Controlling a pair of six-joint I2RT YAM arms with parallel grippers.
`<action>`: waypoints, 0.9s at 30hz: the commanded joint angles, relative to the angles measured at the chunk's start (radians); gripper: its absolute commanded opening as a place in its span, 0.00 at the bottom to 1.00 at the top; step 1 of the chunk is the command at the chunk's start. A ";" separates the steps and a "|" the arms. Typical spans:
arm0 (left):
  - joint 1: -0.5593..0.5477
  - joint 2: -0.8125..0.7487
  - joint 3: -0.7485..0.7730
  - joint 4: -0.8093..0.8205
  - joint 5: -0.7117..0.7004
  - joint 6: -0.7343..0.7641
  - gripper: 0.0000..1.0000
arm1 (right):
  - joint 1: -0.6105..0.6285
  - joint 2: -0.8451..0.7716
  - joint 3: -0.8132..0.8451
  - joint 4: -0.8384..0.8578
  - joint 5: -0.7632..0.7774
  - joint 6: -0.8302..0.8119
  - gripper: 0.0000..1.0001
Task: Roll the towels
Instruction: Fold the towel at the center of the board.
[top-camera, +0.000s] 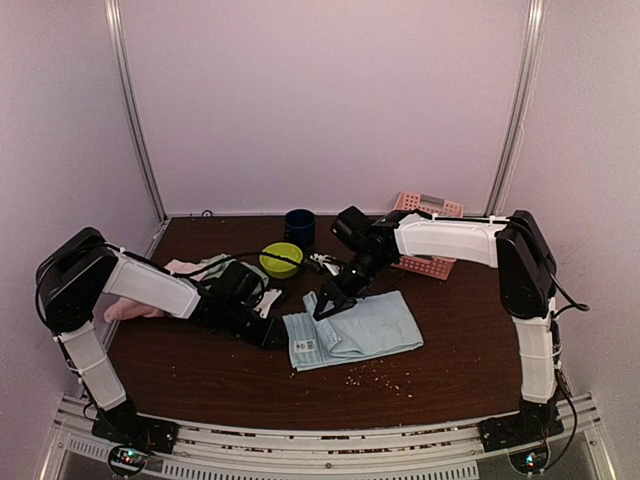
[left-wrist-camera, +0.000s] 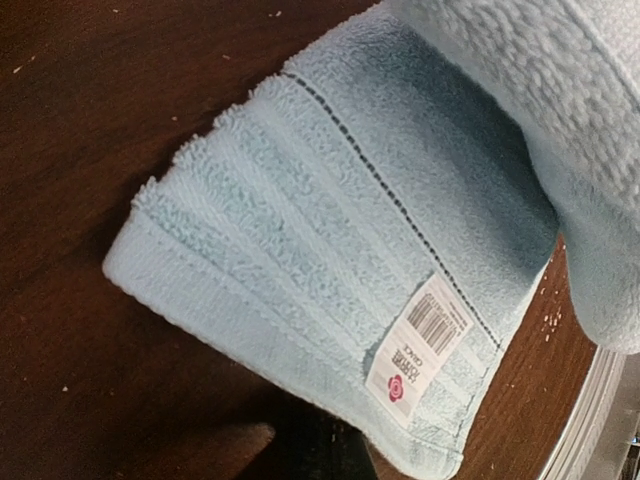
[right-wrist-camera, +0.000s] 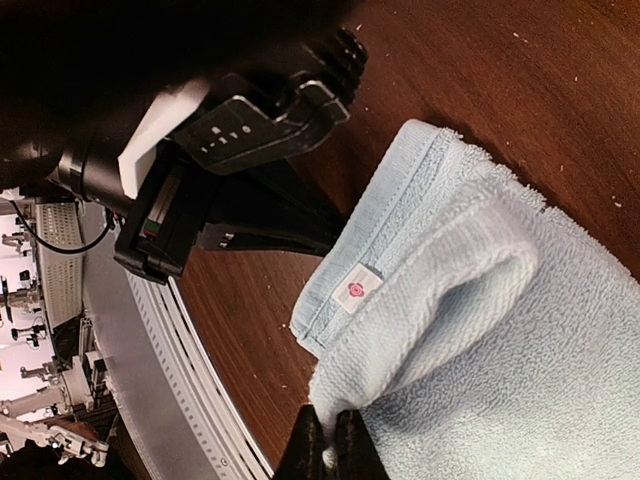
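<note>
Barely in view, right pincer on towel

Pink towel mostly behind left arm

From above and behind the arm bases we looked down and forward, taking in the whole table up to the back wall. Our left wrist view sat very close over the pale blue towel, its label low in frame. Our right wrist view, also close, faced back across that same labelled corner toward the table's near edge.
</note>
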 joint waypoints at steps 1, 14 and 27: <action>-0.005 0.016 -0.017 0.049 0.024 -0.013 0.00 | 0.012 0.018 0.028 0.046 -0.009 0.046 0.00; -0.005 0.014 -0.028 0.067 0.008 -0.027 0.00 | 0.050 0.086 0.034 0.129 -0.040 0.151 0.00; -0.005 0.018 -0.046 0.092 0.005 -0.039 0.00 | 0.070 0.090 -0.006 0.226 -0.056 0.254 0.00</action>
